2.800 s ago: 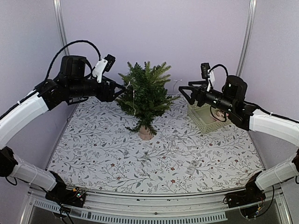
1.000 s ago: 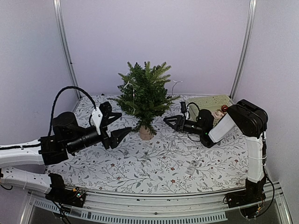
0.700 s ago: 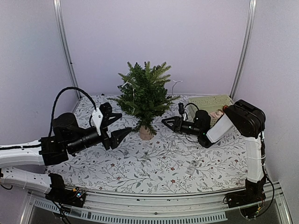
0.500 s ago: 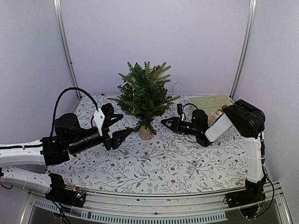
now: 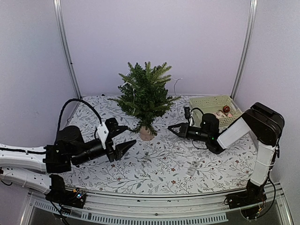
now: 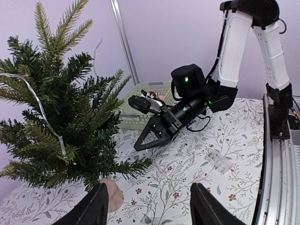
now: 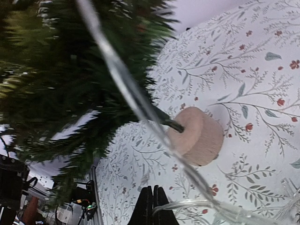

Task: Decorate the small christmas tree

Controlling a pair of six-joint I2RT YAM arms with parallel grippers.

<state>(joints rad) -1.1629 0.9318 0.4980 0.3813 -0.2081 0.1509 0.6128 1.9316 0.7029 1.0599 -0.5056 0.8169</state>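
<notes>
Standing upright on its tan base (image 5: 146,134), the small christmas tree (image 5: 145,98) sits mid-back on the flowered table (image 5: 154,164). The left gripper (image 5: 130,134) hangs beside it, jaws apart and empty. The right gripper (image 5: 170,127) is pressed closed, with a clear wire (image 7: 187,202) meeting its tips.

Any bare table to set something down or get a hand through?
Free: the front-middle strip of table, left of the small clear box; also the back-left corner, left of the tree. Crowded: around the tree's base, where left gripper and right gripper point in, and by the basket.
</notes>
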